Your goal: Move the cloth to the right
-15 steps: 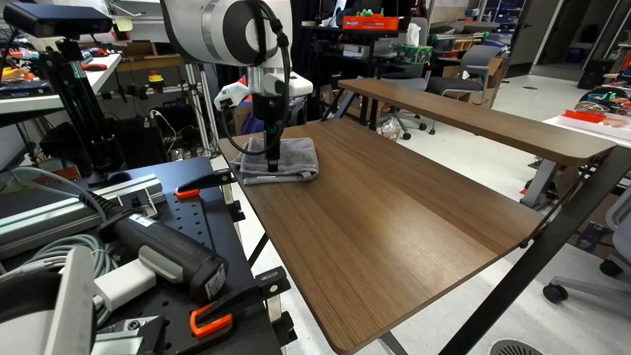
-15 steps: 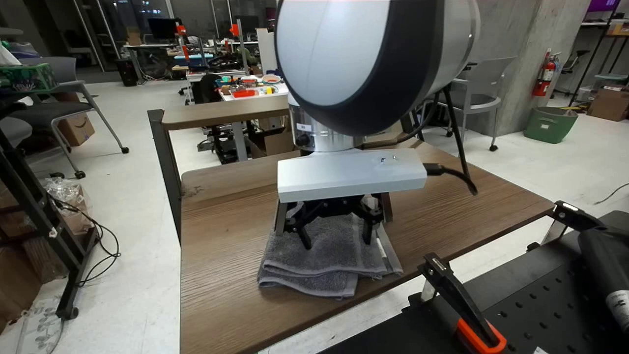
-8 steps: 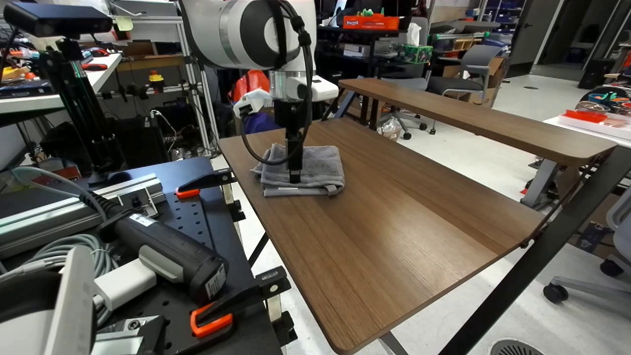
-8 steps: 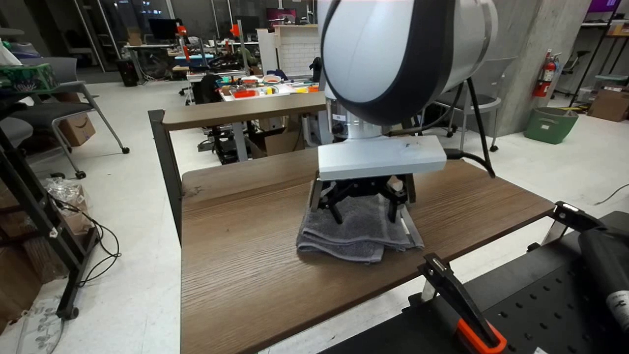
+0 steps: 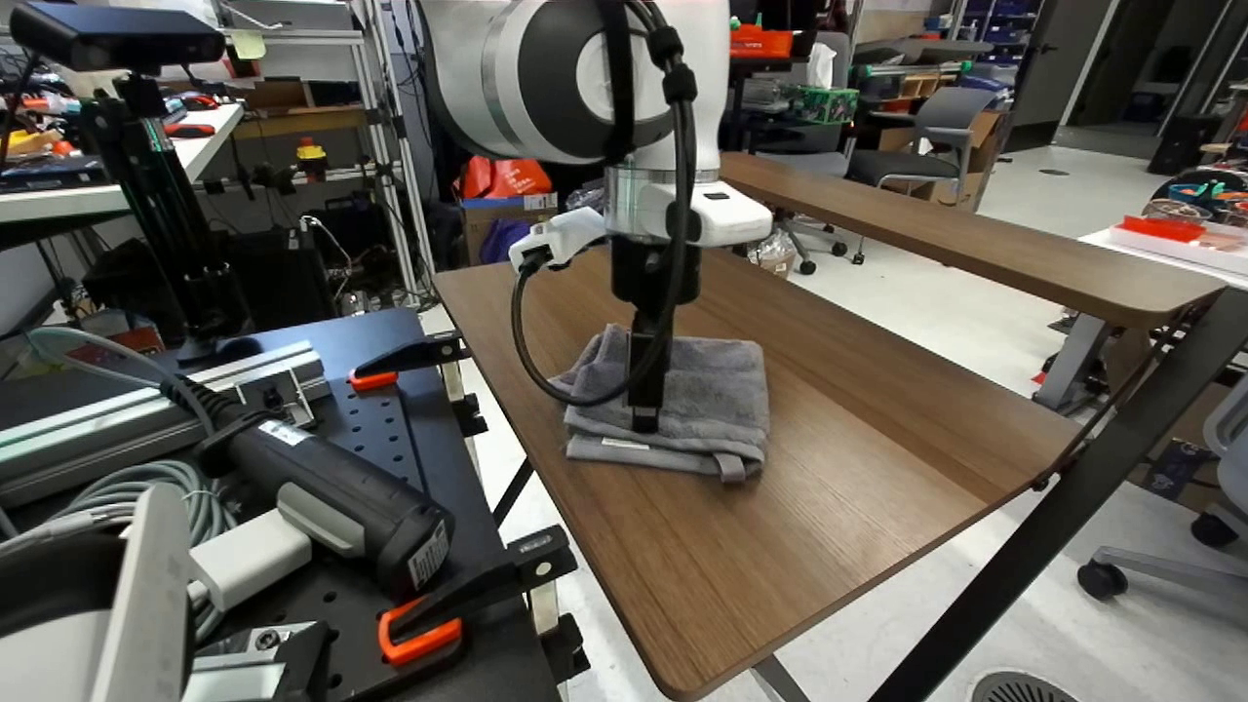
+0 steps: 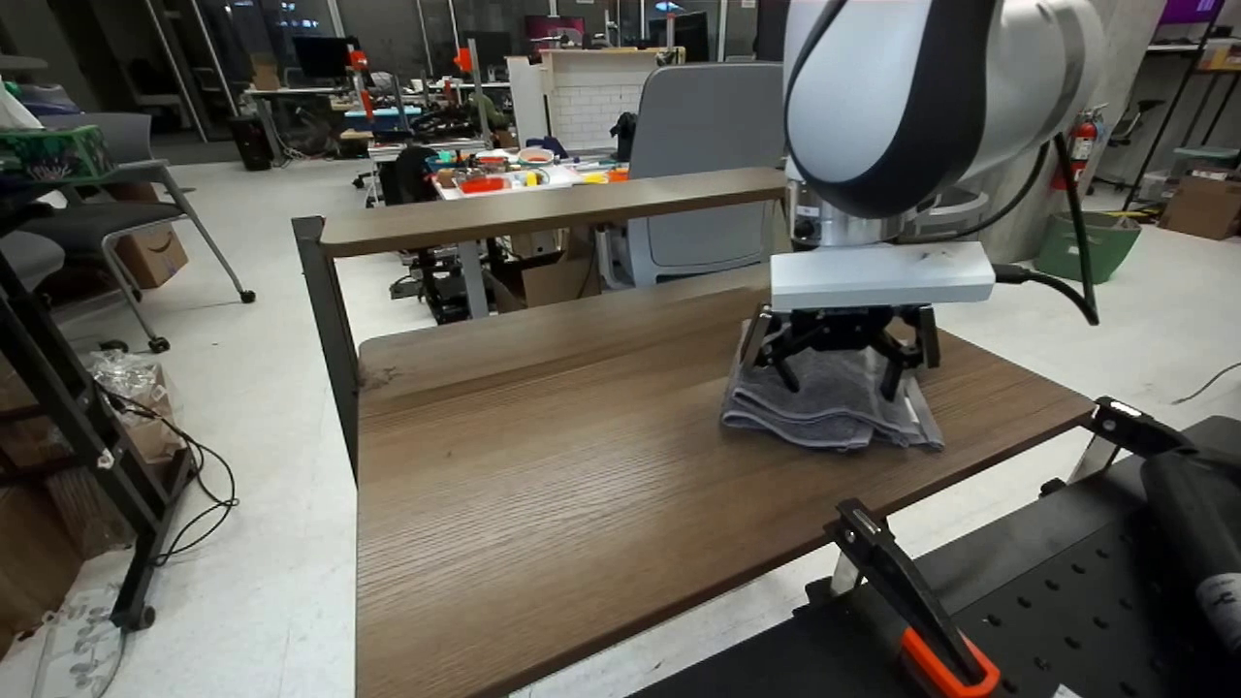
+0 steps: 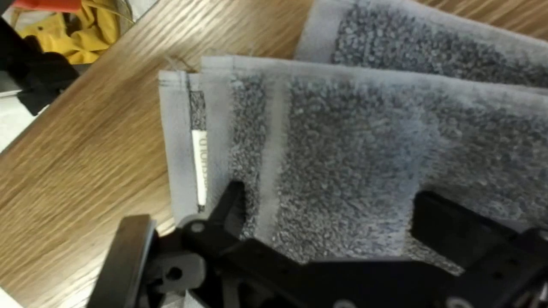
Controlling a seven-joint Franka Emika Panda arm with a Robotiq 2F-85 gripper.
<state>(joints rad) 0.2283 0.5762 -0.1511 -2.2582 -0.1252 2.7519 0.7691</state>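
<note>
— While your arm [image 6: 863, 107] stands over the desk [image 6: 543, 543], report the condition of the claw [image 6: 840, 388].

— My claw is wide. In the wrist view, my two fingers [image 7: 454, 231] stand well apart, with a broad stretch of grey cloth [image 7: 342, 149] showing between them. In both exterior views the claw points downward. The fingertips reach the upper layer; how hard they press, I cannot tell.

— State the location and condition of the cloth.

— It lies on the desk, near the edge that faces the black bench [image 5: 375, 424]. It is folded, with its layers offset: a lower layer projects past the upper fold, and a white label [image 7: 200, 167] shows near one finger.

— List the adjacent fixtures.

— A raised shelf [image 5: 955, 234] runs above the opposite side of the desk, well apart from the cloth. Clamps [image 5: 507, 575] with orange grips sit along the bench edge. In an exterior view, my black cable [image 5: 520, 322] loops across the cloth. In an exterior view, a grey chair [image 6: 717, 126] stands beyond the shelf.
</note>
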